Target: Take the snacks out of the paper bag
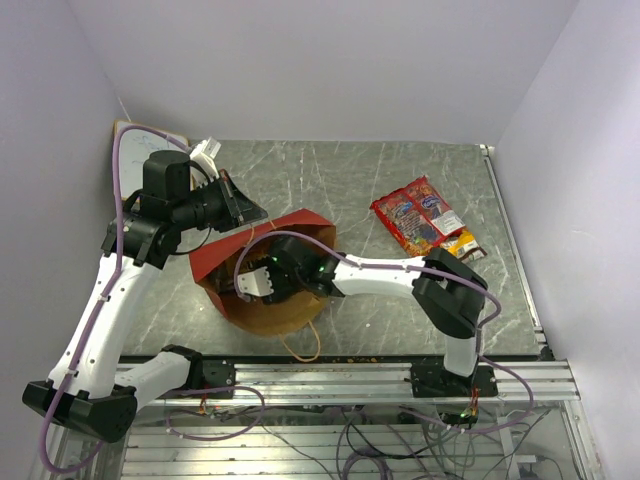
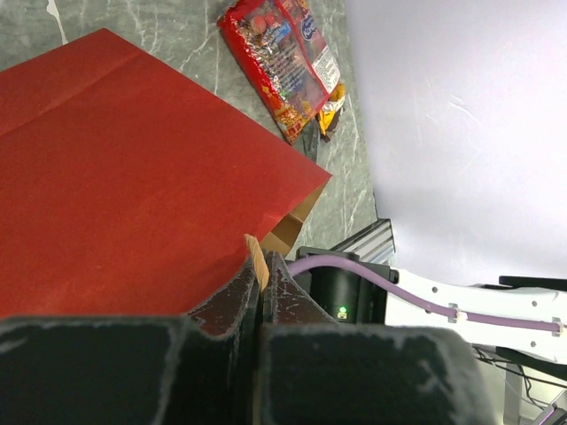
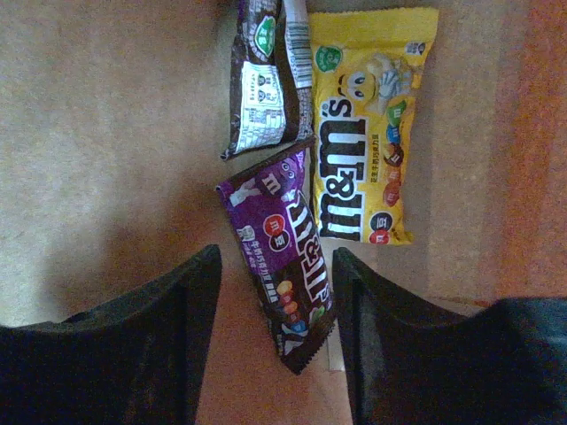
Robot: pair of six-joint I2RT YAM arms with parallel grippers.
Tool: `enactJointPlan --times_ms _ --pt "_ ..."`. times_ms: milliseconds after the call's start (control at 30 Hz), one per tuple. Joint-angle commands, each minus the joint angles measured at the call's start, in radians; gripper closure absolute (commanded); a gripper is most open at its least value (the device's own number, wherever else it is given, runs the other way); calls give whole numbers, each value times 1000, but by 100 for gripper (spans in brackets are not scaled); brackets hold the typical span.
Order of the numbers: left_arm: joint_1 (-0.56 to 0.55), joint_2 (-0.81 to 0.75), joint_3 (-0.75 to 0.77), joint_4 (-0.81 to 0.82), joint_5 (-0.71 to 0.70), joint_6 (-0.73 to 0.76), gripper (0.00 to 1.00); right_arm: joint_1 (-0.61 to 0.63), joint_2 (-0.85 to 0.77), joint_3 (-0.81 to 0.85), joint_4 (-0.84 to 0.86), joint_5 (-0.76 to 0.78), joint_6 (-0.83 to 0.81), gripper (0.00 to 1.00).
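I find a robot test cell of laboratory type. Plain pale walls [image 1: 330, 60] enclose my grey marbled table [image 1: 400, 170] on the left, far and right. A bare aluminium rail [image 1: 330, 375] runs along its near edge, with loose cables [image 1: 370, 440] below.

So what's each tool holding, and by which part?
The left tool grips the paper bag by its handle; the right tool, open over the purple packet, holds nothing.

My left arm [image 1: 98, 300] and right arm [image 1: 385, 270] are white links with black joint housings. A purple cable [image 2: 416, 297] trails along each. My left gripper [image 2: 261, 266] has scuffed black fingers [image 2: 232, 297]. My right gripper [image 3: 275, 261] looks plain matte black, though shadow blurs it.
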State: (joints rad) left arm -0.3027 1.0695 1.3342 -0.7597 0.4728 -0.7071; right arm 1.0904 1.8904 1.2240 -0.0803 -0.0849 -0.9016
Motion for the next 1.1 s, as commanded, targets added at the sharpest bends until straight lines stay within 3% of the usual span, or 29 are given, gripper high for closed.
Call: enactJointPlan --times_ms 0,100,433,600,800,1067 --pt "3 -11 18 27 -15 4 93 -21 50 54 -43 9 -35 44" --pt "3 -11 17 29 -9 3 93 -37 87 80 -59 -1 -31 35" --pt "3 -5 27 17 4 17 93 -75 217 140 -55 -14 -24 41" --pt "3 -1 26 18 11 19 93 -76 235 143 -51 -26 -19 53" --pt "2 -1 17 29 11 11 93 -74 195 123 -42 -49 -10 82" --pt "3 -1 28 20 -18 25 93 -66 83 91 -56 -95 -8 95"
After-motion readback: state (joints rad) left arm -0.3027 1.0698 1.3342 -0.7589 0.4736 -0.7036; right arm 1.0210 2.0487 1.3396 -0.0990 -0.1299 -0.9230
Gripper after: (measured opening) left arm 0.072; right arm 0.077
